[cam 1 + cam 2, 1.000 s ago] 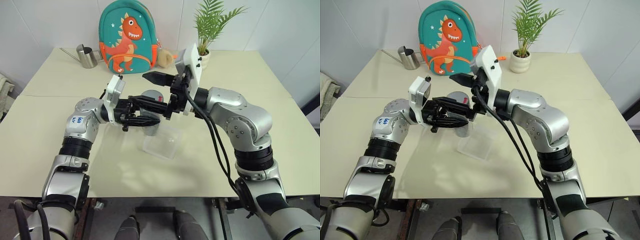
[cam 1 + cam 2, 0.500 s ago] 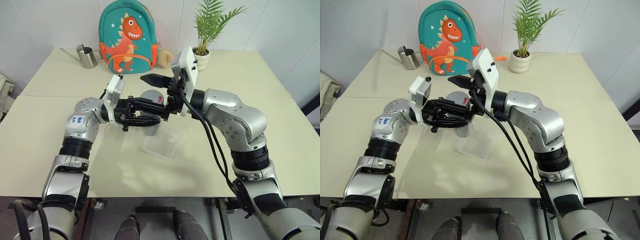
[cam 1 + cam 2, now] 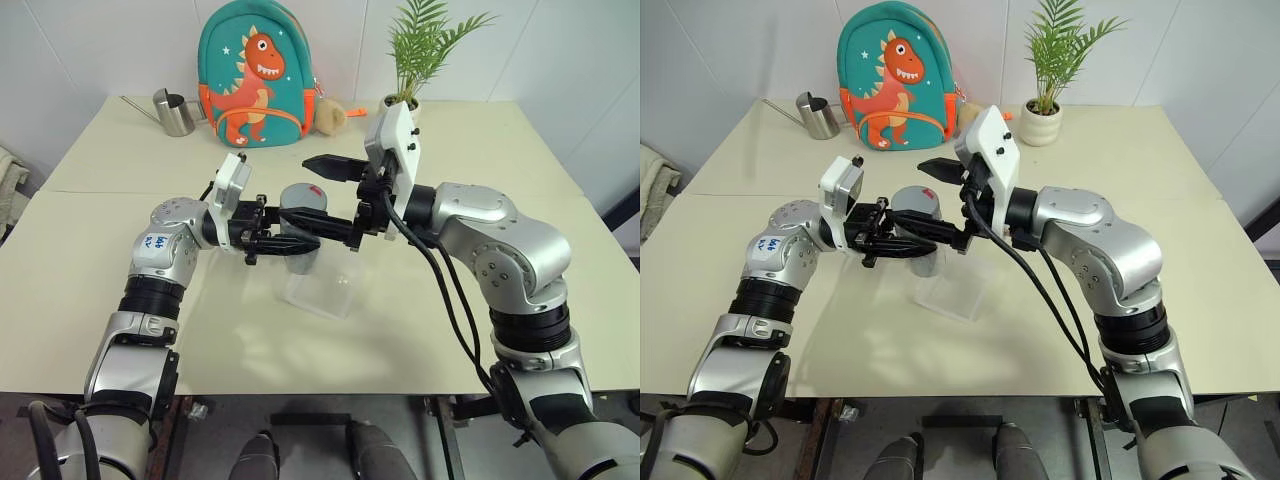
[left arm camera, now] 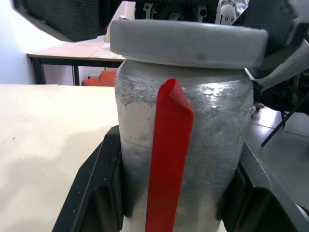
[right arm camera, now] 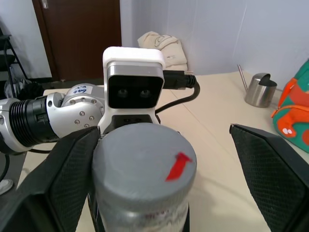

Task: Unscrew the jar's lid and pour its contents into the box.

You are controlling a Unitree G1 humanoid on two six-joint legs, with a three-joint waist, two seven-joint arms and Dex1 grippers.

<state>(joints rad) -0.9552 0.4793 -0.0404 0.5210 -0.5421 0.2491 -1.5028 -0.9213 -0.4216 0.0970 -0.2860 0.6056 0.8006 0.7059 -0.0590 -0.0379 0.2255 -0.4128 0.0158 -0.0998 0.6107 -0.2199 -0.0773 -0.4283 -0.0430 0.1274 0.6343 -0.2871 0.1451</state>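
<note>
The left gripper [image 3: 300, 243] is closed on the body of the jar [image 4: 181, 145], one black finger on each side of the wall; it holds the jar upright above the table [image 3: 110, 260], just over the near edge of the box [image 3: 325, 285]. The right gripper [image 3: 335, 195] points toward the jar with its fingers spread wide; one finger [image 5: 72, 179] stands on each side of the lid [image 5: 140, 162], apart from it; nothing is held.

The lid sits on the jar's neck, as wide as the jar, with a red mark on its top face; the unscrewing step is judged not yet complete. The contents cannot be made out through the frosted wall.

Handling, as a judgement: the jar looks rigid and light; its smooth wall may slip under torque, so the left grip should stay on the body below the neck, clear of the lid. The lid is stiff and shallow; take hold across its rim, fingers opposite each other, level with its edge; a grip set too low would catch the neck. The box is thin clear plastic and likely slides easily if bumped.

Farther back stand a dinosaur backpack [image 3: 255, 75], a steel watering can [image 3: 173, 112] and a potted plant [image 3: 420, 50].
</note>
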